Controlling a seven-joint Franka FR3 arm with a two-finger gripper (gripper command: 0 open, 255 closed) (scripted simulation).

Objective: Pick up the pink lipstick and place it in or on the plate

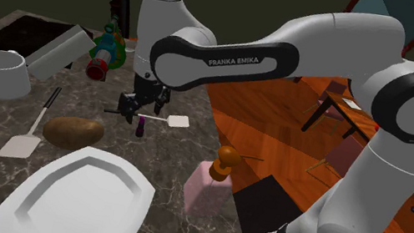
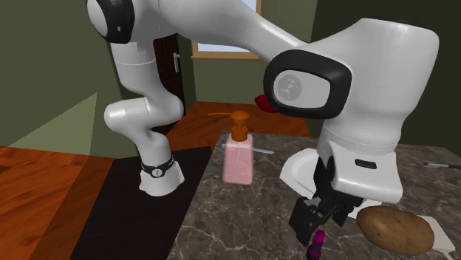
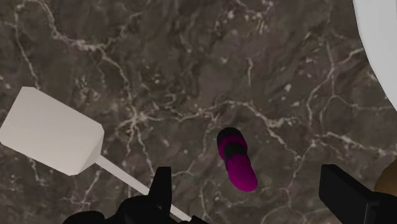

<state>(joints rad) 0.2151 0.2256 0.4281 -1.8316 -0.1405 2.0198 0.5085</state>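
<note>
The pincer (image 1: 140, 112) is hanging low over the dark marbled tabletop (image 1: 183, 154), its two black fingers (image 3: 162, 188) standing apart and touching nothing. The magenta lipstick (image 1: 140, 128) with its black band is standing on the tabletop just below the pincer. From the wrist camera it is showing in the gap between the fingers, nearer one of them, with bare marble all around it. In the second exterior view the lipstick (image 2: 318, 244) is sitting right under the fingertips, close beside a brown potato (image 2: 395, 227).

A small white spatula (image 3: 54, 140) is lying just beside the lipstick, its handle running under the pincer. The white plate (image 1: 75, 197) is resting nearer the shoulder camera — well apart from the lipstick, past the potato (image 1: 72, 130). A pink soap dispenser (image 1: 208, 183) is standing near the tabletop's edge.
</note>
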